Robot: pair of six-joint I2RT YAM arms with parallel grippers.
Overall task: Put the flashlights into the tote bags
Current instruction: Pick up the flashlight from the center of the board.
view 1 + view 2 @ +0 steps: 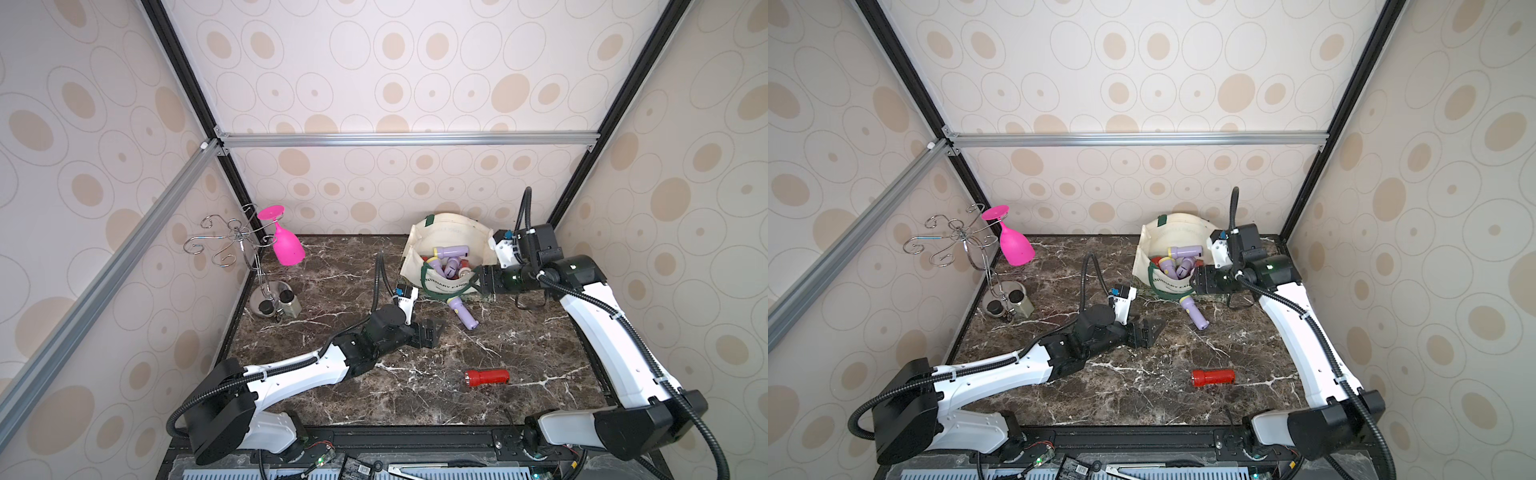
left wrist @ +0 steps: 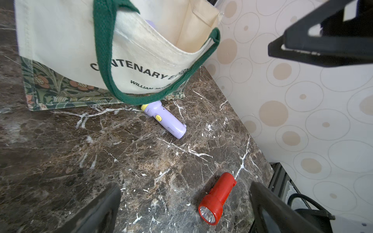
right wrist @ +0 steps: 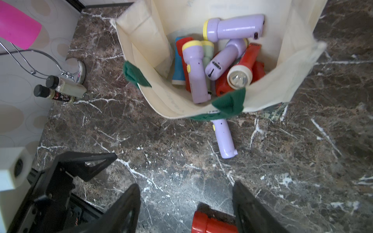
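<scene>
With most flashlights (image 3: 232, 28) heaped in the open tote bag (image 1: 449, 237) at the desk's (image 1: 415, 407) back, the left pincer (image 1: 436, 330) hangs spread and empty near the lilac flashlight (image 1: 463, 311) just beside its base, seemingly readied for it, the right pincer (image 1: 476, 282), likewise spread and empty, beside the rim, a red flashlight (image 1: 487, 377) lying well apart.

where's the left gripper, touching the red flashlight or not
Apart. In a top view bare table separates the open left gripper from the red flashlight; the left wrist view agrees.
</scene>
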